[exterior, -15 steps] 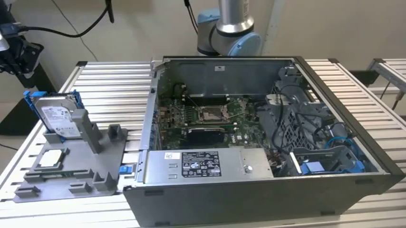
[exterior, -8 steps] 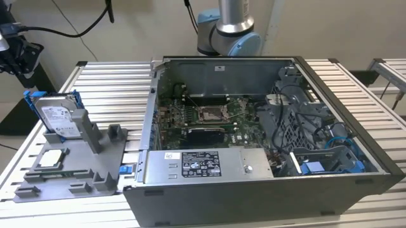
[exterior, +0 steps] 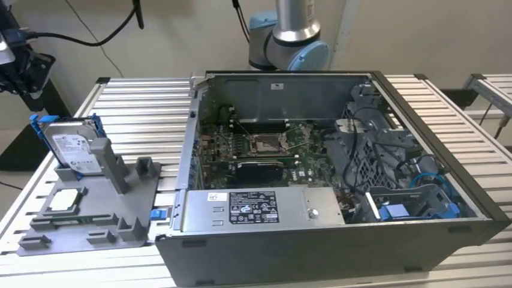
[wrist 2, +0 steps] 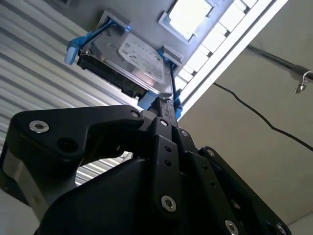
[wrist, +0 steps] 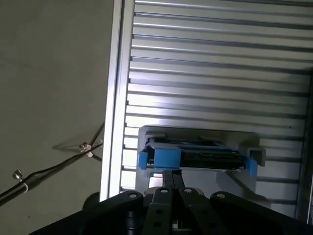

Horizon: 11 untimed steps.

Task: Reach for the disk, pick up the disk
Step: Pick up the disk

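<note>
Starting at the exterior view's left: the disk point(exterior: 74, 147) is stood on edge in a slot of the grey holder point(exterior: 120, 204), close to the edge of the slatted table point(exterior: 144, 102). That's probably done so its top edge and blue rails are left exposed for grabbing. In the first wrist view the gripper point(wrist: 172, 174) is lined up on it, fingertips pressed together, nothing held, no contact made. Plenty of room is left above the disk, and the computer case point(exterior: 336, 252) is parked well apart on the right.
</note>
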Motion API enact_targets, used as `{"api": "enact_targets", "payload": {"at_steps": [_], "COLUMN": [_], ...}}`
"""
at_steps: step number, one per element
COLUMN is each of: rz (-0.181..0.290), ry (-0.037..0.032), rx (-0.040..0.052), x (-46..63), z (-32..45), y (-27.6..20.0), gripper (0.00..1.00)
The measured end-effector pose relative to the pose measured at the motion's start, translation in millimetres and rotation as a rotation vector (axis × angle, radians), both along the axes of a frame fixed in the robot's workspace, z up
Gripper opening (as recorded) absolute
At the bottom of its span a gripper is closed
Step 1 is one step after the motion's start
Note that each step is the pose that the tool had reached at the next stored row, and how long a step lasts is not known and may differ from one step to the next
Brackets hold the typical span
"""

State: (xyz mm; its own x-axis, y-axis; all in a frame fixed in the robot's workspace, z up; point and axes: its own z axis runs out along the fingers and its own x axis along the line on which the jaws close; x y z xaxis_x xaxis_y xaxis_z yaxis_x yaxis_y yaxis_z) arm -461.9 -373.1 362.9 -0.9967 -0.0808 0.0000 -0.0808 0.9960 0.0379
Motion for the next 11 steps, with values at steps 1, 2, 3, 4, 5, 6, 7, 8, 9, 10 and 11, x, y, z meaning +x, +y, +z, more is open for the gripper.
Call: {"api": "enact_targets", "payload": {"at_steps": [1,2,3,4,5,6,7,8,9,10,11], "rz": [0.013,0.025,0.038,0.051,0.064,0.076,0.088,0.1,0.112,0.123,0.135], "ry": [0.0,-0.0001,0.0,-0.0001,-0.0001,0.0,0.0,-0.0001,0.0,0.0,-0.0001], "rx": [0.0,0.0,0.0,0.0,0.0,0.0,0.0,0.0,0.0,0.0,0.0], "x": [0.0,0.0,-0.1,-0.1,-0.1,-0.1,-0.1,-0.1,-0.1,-0.1,-0.1], "z": [0.0,0.0,0.0,0.0,0.0,0.0,0.0,0.0,0.0,0.0,0.0], "y": [0.0,0.0,0.0,0.0,0.0,0.0,0.0,0.0,0.0,0.0,0.0], "gripper": [0.0,0.0,0.0,0.0,0.0,0.0,0.0,0.0,0.0,0.0,0.0]}}
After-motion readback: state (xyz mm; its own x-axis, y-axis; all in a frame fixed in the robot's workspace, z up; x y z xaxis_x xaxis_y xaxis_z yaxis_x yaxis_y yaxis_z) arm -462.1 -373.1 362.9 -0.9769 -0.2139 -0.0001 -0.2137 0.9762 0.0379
